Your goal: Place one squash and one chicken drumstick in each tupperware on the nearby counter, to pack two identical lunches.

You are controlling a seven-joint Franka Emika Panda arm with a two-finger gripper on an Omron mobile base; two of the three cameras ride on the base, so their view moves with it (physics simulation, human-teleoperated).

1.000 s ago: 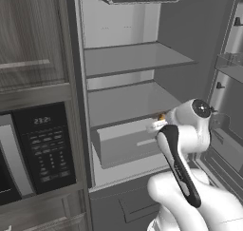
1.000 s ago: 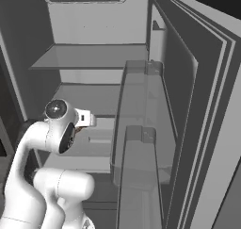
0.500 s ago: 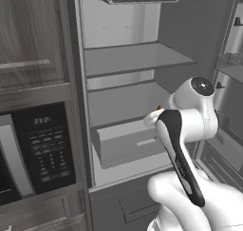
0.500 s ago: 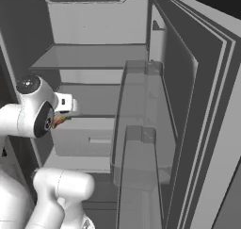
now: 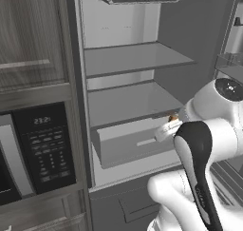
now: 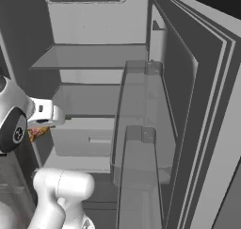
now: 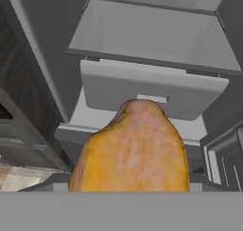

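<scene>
Fridge stands open before me, its grey drawer pushed in low inside; my gripper is clamped on the chicken drumstick, which I hold in the air just outside that drawer

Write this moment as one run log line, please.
stage: carrying | gripper: shut on chicken drumstick | location: before open fridge, facing drawer | tupperware: none seen

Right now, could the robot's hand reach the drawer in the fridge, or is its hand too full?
Probably not to grab it. The gripper is already shut on the chicken drumstick, which fills its grasp. The drawer sits just ahead in the open fridge with nothing between, so reaching it looks possible, but gripping would mean letting go first.
</scene>
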